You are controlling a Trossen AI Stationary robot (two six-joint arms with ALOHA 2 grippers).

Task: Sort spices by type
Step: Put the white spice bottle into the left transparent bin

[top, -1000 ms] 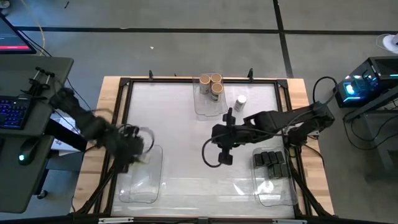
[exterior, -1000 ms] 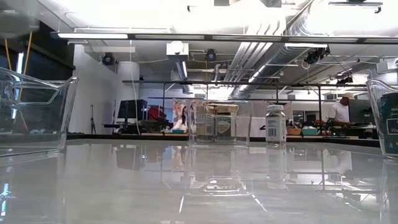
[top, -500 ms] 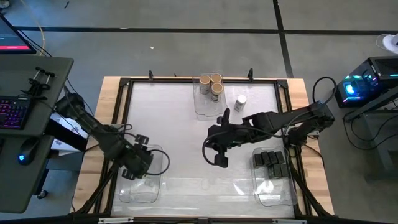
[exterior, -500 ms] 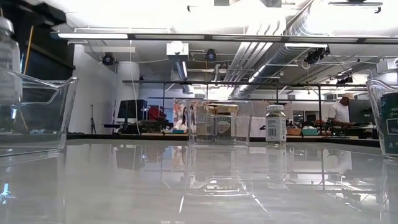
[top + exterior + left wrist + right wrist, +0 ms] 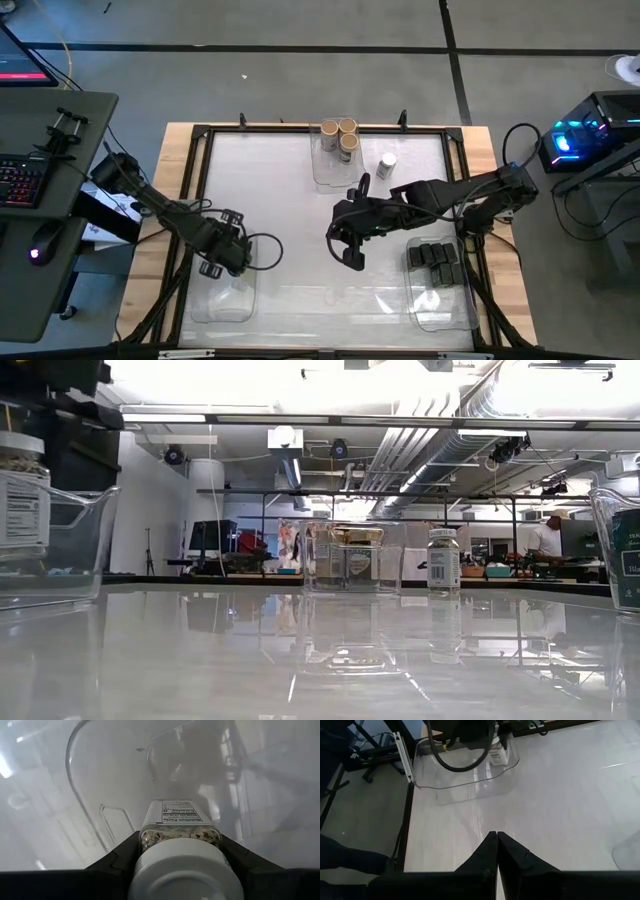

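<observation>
White-lidded jar pinched in left gripper fingers over clear bin; right gripper fingers pressed together.

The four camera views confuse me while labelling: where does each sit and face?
High view: overhead, straight down; both arms, left claw over the clear plastic bin.
Low view: tabletop height, facing the room; the white-lidded spice jar hangs at that bin.
Left wrist view: past its dark fingers, which clamp the jar, into the bin.
Right wrist view: past the shut right claw, toward that same bin.
All four share the bin.
</observation>
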